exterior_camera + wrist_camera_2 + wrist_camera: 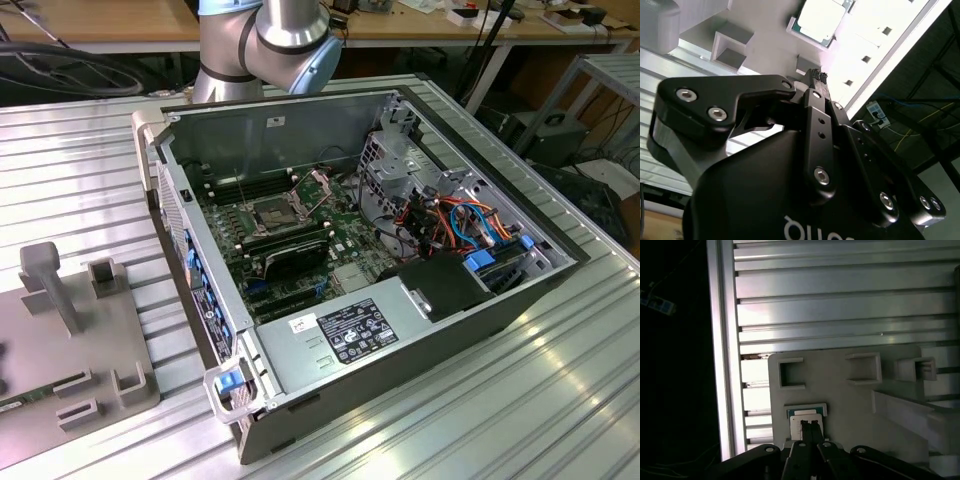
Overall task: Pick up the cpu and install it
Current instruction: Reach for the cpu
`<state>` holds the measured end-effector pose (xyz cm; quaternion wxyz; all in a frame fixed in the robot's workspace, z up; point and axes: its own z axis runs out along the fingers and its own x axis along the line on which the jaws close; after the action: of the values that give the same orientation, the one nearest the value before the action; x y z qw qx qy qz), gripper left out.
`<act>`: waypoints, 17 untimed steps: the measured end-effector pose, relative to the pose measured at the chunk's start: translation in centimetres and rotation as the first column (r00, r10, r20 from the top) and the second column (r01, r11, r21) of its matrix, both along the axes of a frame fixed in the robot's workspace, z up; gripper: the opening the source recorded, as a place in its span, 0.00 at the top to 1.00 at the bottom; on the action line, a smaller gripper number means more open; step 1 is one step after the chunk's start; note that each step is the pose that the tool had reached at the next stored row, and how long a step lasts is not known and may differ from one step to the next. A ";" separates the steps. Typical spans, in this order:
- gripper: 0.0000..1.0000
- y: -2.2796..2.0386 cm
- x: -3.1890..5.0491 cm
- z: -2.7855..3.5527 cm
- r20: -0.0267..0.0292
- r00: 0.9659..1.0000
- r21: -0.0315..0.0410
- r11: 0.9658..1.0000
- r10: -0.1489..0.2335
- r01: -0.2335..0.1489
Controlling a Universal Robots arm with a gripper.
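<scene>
The cpu (pixel 820 20) is a small square chip with a pale silver top and green edges. It lies flat in a recess of the grey fixture plate (pixel 840 405). In the first wrist view the cpu (pixel 805 416) sits just beyond my fingertips. My gripper (pixel 811 427) hovers over the plate with its black fingers pressed together and nothing between them; the second wrist view shows the gripper (pixel 816 76) a short way from the chip. In the exterior view the dark square socket (pixel 272 212) on the motherboard stands with its metal frame (pixel 322 185) lifted open.
The open computer case (pixel 300 125) lies on the ribbed aluminium table (pixel 560 380), holding a long black card (pixel 290 258), a power supply (pixel 350 335) and coloured cables (pixel 460 220). Raised brackets (pixel 862 367) stand on the fixture plate. The table edge (pixel 720 340) runs close by.
</scene>
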<state>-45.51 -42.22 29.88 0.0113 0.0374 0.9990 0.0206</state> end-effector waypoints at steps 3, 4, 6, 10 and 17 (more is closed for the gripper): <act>0.89 0.00 -0.03 -0.22 0.000 1.000 0.000 1.000 0.000 0.000; 0.89 0.00 -0.05 -0.31 0.000 1.000 0.000 1.000 0.000 0.000; 0.89 0.00 -0.07 -0.54 0.000 1.000 0.000 1.000 0.000 0.000; 0.89 -0.01 -0.13 -1.07 0.000 1.000 0.000 1.000 0.000 0.000; 0.89 -0.65 -0.25 -1.52 0.000 1.000 0.000 1.000 0.000 0.000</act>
<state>-45.76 -42.87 28.36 0.0113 0.0374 0.9990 0.0206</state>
